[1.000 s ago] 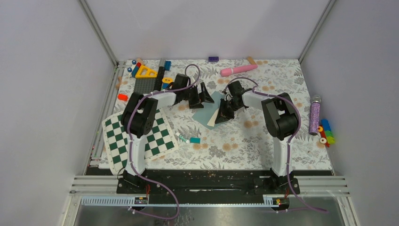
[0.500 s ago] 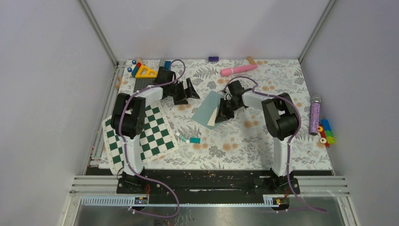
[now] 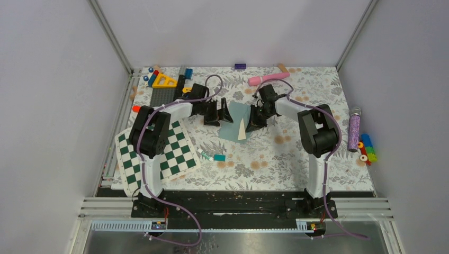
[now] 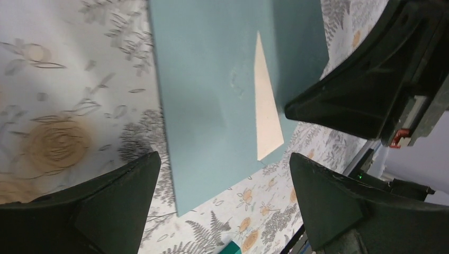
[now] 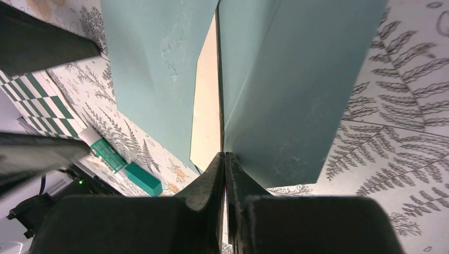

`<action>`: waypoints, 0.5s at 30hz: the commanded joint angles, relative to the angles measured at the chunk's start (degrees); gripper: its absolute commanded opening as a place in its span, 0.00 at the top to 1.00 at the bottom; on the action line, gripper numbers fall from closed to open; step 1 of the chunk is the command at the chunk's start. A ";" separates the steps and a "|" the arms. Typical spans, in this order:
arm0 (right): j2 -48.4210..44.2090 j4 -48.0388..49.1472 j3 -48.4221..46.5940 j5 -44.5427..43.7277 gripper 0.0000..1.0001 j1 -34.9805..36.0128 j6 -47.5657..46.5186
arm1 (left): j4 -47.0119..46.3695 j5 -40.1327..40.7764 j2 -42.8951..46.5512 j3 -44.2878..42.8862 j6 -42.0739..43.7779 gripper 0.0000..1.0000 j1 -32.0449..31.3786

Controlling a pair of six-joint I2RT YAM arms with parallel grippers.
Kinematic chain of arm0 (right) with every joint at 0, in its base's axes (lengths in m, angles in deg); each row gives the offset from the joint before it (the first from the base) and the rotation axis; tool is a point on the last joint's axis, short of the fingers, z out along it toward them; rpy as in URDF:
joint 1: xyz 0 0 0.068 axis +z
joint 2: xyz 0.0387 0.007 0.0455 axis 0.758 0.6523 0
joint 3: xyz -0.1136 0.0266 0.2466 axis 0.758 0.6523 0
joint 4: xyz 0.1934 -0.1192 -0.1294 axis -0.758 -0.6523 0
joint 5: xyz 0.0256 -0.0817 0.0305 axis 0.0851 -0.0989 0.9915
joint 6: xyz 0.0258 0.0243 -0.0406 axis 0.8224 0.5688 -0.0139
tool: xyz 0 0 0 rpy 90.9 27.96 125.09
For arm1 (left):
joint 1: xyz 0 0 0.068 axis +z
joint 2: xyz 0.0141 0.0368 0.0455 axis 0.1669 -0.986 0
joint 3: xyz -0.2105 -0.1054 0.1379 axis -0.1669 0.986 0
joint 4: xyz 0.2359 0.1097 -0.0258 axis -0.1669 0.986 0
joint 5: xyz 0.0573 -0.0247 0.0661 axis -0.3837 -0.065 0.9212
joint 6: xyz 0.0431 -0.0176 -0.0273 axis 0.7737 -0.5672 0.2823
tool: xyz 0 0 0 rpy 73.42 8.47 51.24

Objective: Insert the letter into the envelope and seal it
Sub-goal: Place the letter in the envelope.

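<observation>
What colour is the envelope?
The envelope is plain muted teal-blue; it shows best in the left wrist view.

A table (image 3: 296, 159) under a fern-and-flower print carries the envelope (image 3: 231, 127) at mid-frame, a checkerboard (image 3: 182, 156) at lower left, a teal block (image 3: 219, 157) beside a marker (image 3: 205, 155) below centre, a pink cylinder (image 3: 269, 79) and purple block (image 3: 240, 66) along the top, and a glitter tube (image 3: 353, 129) at right

Two white-and-black arms with purple cables (image 3: 215, 76).
White shells and black joints clad the left arm (image 3: 159, 124) and right arm (image 3: 313, 127); left claw (image 3: 219, 113) and right claw (image 3: 254, 123) are matte black.
</observation>
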 commanded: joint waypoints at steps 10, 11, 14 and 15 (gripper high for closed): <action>-4.82 -3.02 1.65 -3.44 0.94 -0.50 -2.05 | 0.41 -2.90 2.52 5.99 -0.46 0.01 -2.87; -4.72 -3.00 1.91 -3.35 0.94 -0.41 -1.96 | 0.19 -2.99 2.91 6.51 -0.66 0.01 -3.03; -4.36 -2.48 2.84 -2.62 0.94 0.12 -1.45 | -1.38 -3.22 4.07 8.59 -1.76 0.01 -3.32; -4.17 -2.37 2.98 -2.36 0.94 0.40 -1.35 | -1.77 -3.27 4.45 9.14 -2.09 0.01 -3.47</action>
